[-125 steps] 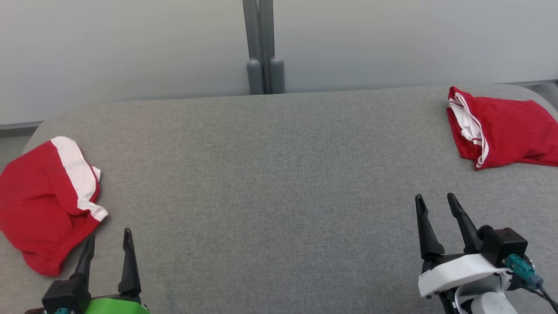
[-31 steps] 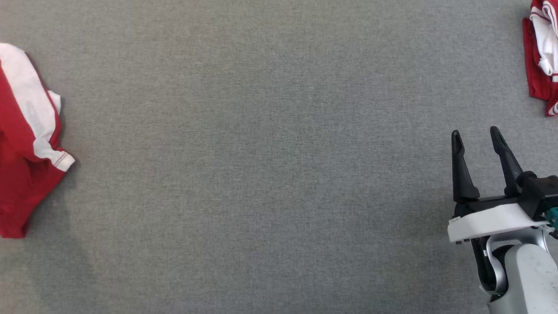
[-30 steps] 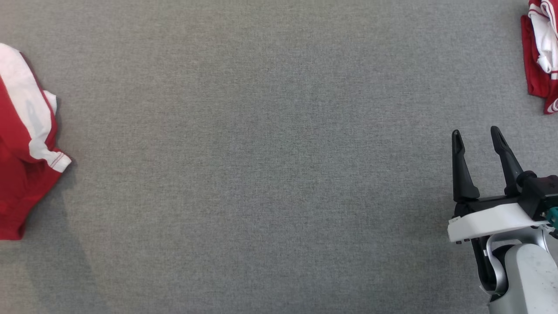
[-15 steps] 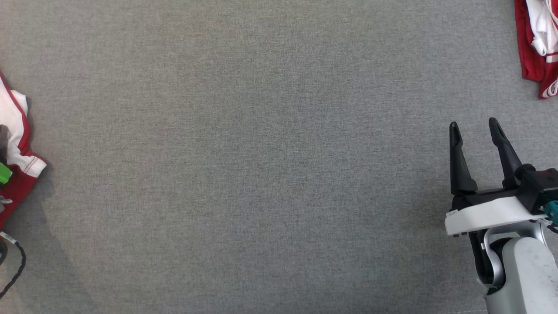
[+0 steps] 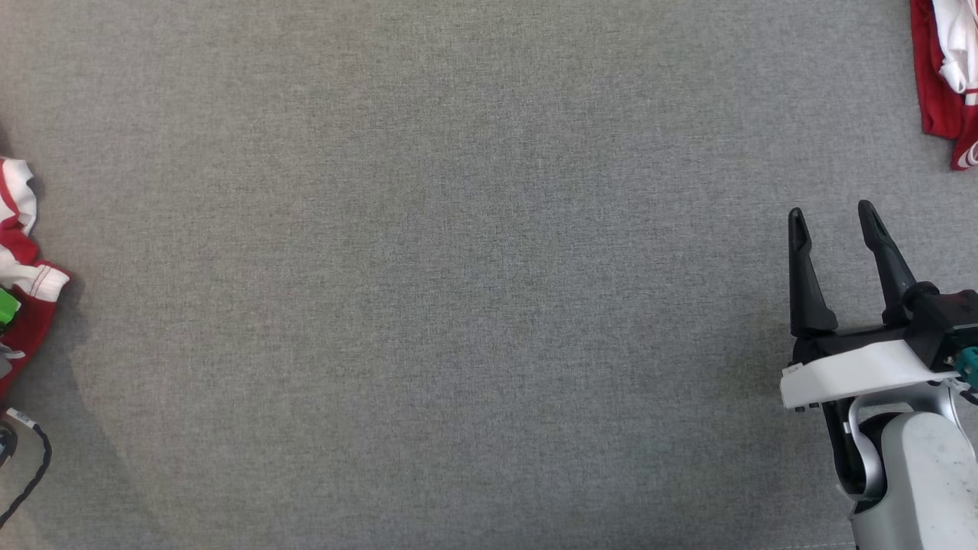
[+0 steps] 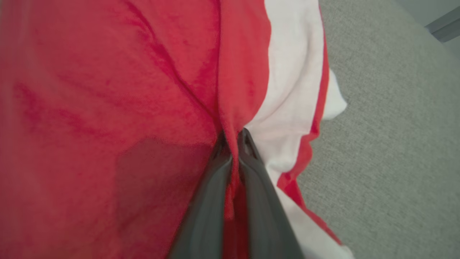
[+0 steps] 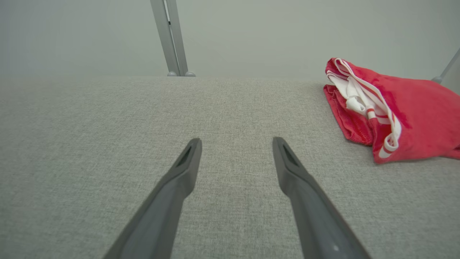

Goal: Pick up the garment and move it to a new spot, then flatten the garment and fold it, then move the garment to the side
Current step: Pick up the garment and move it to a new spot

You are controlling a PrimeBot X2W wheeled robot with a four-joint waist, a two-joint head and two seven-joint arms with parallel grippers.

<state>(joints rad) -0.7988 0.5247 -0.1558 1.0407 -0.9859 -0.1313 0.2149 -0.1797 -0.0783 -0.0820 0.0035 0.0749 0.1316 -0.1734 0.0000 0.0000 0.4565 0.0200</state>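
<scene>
The garment (image 6: 107, 90), red with a white band, lies on the grey fabric surface (image 5: 458, 305) at the far left. In the head view only its bunched edge (image 5: 23, 283) shows. My left gripper (image 6: 233, 135) is shut on a raised fold of this garment, where the red cloth meets the white band. A green part of the left arm (image 5: 6, 305) sits at the left edge of the head view. My right gripper (image 5: 831, 211) hovers open at the right, nothing between its fingers (image 7: 187, 162).
A second red and white garment (image 7: 395, 108) lies folded at the far right (image 5: 943, 76), beyond my right gripper. A black cable (image 5: 30, 466) hangs at the lower left. A grey post (image 7: 169, 36) and a pale wall stand behind the surface.
The camera has tilted down and shifted. The left arm has come onto the garment, whose white band is now pinched and bunched. The right gripper has moved lower and sideways, still open.
</scene>
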